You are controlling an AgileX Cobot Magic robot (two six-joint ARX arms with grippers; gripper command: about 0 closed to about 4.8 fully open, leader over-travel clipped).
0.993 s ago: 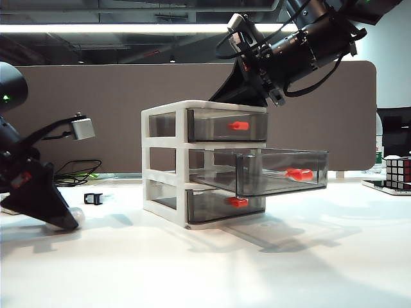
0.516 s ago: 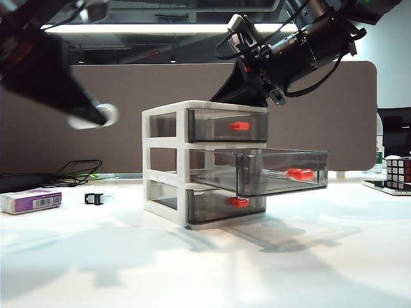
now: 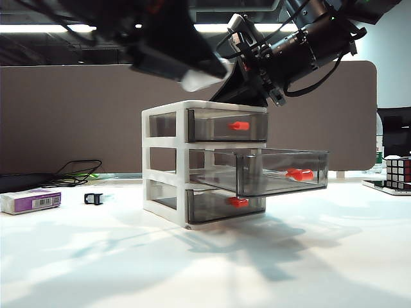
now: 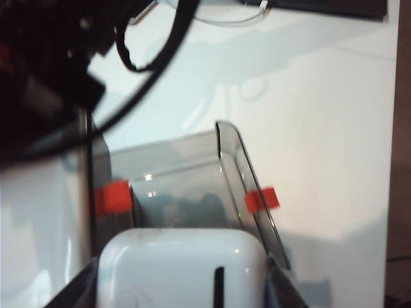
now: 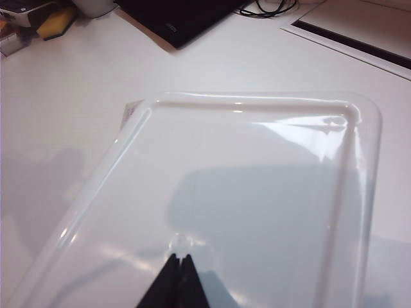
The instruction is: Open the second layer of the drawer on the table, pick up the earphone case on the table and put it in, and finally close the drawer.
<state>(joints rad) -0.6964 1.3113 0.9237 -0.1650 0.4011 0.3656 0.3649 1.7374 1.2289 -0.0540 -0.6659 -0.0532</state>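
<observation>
The drawer (image 3: pixel 166 160) stands mid-table, white-framed with three smoky trays. The second layer (image 3: pixel 280 171) is pulled out to the right, its orange handle (image 3: pixel 299 173) at the front. My left gripper (image 3: pixel 200 76), blurred, hangs above the unit's top left, shut on the white earphone case (image 3: pixel 196 82). In the left wrist view the earphone case (image 4: pixel 183 269) fills the space between the fingers, with the open second layer (image 4: pixel 186 186) below. My right gripper (image 3: pixel 221 96) is shut, its tip resting on the unit's top (image 5: pixel 257 160); the shut tips (image 5: pixel 180 258) show in the right wrist view.
A white-and-purple box (image 3: pixel 31 201) and a small black clip (image 3: pixel 93 198) lie on the table (image 3: pixel 192 269) at the left. Cables (image 3: pixel 77 172) trail behind them. A Rubik's cube (image 3: pixel 398 172) stands at the far right. A brown partition (image 3: pixel 83 115) closes off the back.
My left gripper has lifted the earphone case off the table at the left and swung it up and right to above the drawer unit. The right arm has not moved.
</observation>
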